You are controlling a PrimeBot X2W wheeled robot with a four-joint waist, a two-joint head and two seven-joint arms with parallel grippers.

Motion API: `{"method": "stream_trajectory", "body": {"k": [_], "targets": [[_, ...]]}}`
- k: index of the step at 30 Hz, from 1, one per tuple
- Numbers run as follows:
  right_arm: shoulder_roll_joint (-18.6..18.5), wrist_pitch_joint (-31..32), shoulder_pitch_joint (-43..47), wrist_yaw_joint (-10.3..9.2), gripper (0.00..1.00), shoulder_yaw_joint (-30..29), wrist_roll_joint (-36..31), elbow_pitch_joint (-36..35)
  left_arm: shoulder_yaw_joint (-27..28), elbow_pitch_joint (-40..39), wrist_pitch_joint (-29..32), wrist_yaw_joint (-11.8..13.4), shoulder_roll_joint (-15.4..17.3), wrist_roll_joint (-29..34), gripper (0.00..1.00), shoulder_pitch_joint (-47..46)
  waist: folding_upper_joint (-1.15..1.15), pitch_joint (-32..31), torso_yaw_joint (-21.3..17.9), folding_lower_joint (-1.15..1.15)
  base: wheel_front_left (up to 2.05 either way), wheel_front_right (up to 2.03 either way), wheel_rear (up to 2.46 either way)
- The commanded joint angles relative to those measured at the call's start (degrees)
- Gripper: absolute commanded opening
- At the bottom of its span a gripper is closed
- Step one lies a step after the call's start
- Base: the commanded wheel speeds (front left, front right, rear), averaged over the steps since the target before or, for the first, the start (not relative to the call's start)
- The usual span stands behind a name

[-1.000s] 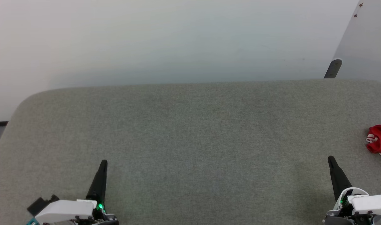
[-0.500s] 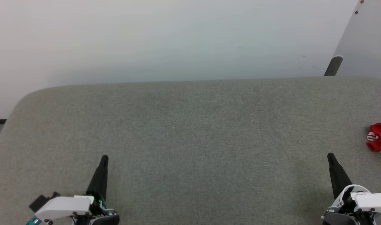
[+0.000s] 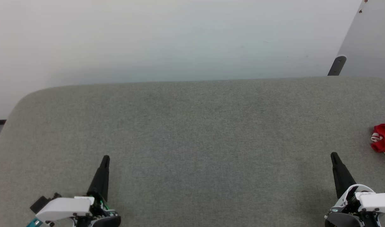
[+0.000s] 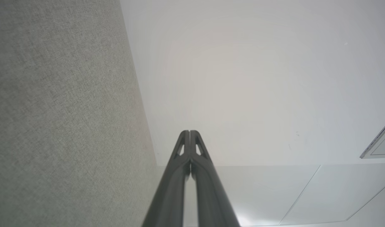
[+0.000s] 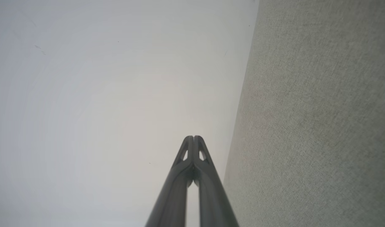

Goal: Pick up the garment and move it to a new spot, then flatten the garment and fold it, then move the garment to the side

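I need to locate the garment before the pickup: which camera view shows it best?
The head view: the garment lies bunched at the picture's right edge, partly cut off. Both wrist views face the grey surface and pale wall instead.

The surface (image 3: 192, 132) is a broad top covered in grey-green woven fabric. Its far edge runs level across the head view, and its far-left corner is rounded. The covering lies flat and even. One item rests directly on it: the garment (image 3: 383, 141), bright red with thin white stripes, bunched near the right side and partly cut off by the frame edge.
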Motion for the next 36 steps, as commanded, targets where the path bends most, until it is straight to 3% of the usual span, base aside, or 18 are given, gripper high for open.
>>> {"method": "stream_trajectory", "body": {"k": [1,36], "targets": [[0.22,0.03,-0.18,0.02,0.00,0.02,0.19,-0.01,0.14,0.08,0.12,-0.20,-0.06,-0.15,0.00,-0.56,0.00,0.00,0.00,0.00,0.00,0.00,0.00],[0.21,0.03,-0.18,0.02,0.00,0.03,0.20,-0.01,0.11,0.07,0.11,-0.20,-0.05,-0.17,0.00,-0.55,0.00,0.00,0.00,0.00,0.00,0.00,0.00]]}}
